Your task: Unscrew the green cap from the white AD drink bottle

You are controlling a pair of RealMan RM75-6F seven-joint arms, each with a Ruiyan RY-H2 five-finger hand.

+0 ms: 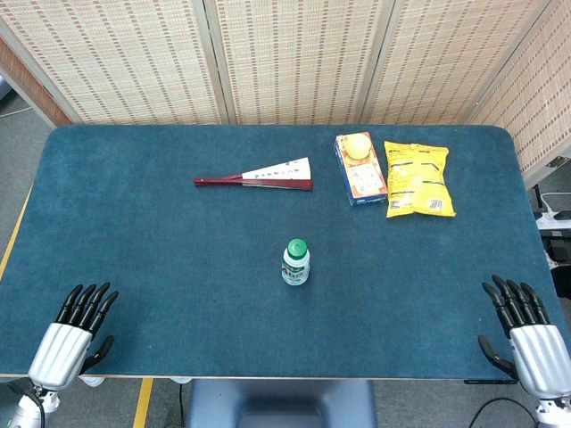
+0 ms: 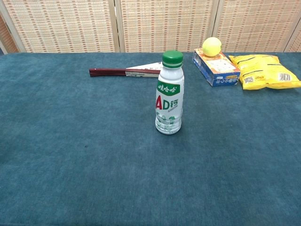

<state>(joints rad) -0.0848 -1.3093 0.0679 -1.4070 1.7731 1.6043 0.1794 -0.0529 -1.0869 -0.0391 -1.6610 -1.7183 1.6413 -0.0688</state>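
Note:
The white AD drink bottle (image 1: 295,265) (image 2: 169,100) stands upright in the middle of the blue table, its green cap (image 1: 297,247) (image 2: 172,58) screwed on top. My left hand (image 1: 76,332) hovers over the table's near left corner, fingers spread, holding nothing. Over the near right corner my right hand (image 1: 525,328) hovers the same way, fingers apart and empty. Both hands are far from the bottle. Neither hand shows in the chest view.
A folded red-and-white fan (image 1: 259,176) (image 2: 127,71) lies behind the bottle. Further right sit a blue box (image 1: 360,173) (image 2: 216,68) with a yellow ball (image 1: 359,145) (image 2: 211,46) on it and a yellow snack bag (image 1: 417,178) (image 2: 264,71). Woven screens stand behind the table.

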